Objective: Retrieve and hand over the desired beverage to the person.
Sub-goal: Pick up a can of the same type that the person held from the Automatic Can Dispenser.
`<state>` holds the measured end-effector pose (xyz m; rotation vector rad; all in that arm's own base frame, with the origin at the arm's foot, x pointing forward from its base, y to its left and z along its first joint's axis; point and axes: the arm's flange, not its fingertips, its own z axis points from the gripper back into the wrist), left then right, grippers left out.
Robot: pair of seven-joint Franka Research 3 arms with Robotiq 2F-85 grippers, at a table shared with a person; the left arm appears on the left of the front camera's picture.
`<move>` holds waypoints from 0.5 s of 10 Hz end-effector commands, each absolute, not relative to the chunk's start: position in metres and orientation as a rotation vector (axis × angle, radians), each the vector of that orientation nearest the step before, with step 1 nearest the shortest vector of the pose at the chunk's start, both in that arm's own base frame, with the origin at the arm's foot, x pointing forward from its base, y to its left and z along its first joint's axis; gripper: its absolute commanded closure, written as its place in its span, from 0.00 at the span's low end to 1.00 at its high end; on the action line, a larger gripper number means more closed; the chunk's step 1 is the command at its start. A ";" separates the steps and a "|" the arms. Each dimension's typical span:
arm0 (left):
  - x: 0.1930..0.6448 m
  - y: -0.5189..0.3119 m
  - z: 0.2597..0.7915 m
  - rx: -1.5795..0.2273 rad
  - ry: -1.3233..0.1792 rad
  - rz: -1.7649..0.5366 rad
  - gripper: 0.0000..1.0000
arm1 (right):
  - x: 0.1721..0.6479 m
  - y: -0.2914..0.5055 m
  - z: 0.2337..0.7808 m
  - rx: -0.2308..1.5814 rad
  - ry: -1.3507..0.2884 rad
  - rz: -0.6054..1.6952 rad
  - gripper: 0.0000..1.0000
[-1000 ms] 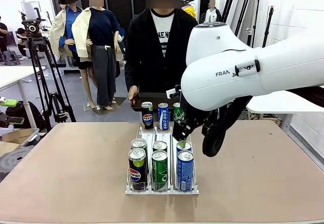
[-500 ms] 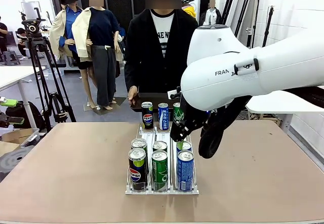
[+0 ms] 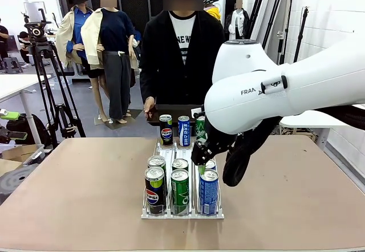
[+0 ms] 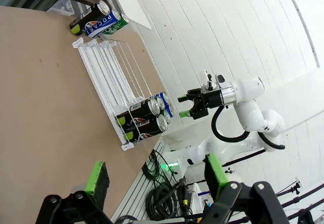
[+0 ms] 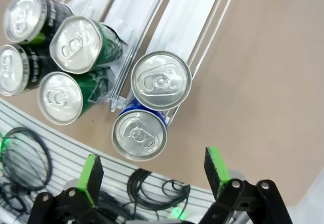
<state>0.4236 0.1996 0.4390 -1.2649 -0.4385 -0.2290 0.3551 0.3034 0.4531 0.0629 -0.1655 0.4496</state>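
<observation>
Just ahead of right gripper (image 5: 152,155), can tops (image 5: 161,79): bare metal, shiny; sides glossy print. Rack (image 5: 195,16) beyond: white plastic w/ thin wire rails, smooth. Table (image 5: 263,82) beside gripper: matt tan, smooth. Pads (image 5: 92,176) matt green. Right arm shell (image 3: 285,86): glossy white plastic.

Right pincer (image 3: 199,156) seemingly hovers above 6 racked cans (image 3: 180,190).

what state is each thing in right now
rack: flat on the table, far half bare
rack cans: six, upright, sealed
other cans: three, upright on the table just behind the rack
right pincer: open, empty, above the rack cans
left pincer: open, empty, off the table
</observation>
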 end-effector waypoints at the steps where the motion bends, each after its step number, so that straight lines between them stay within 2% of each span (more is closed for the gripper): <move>1: 0.423 0.201 0.440 -1.259 -0.439 -0.230 0.00 | 0.359 0.303 0.439 0.071 -0.180 0.422 0.00; 5: 0.423 0.201 0.440 -1.259 -0.439 -0.230 0.00 | 0.360 0.305 0.423 0.055 -0.159 0.433 0.00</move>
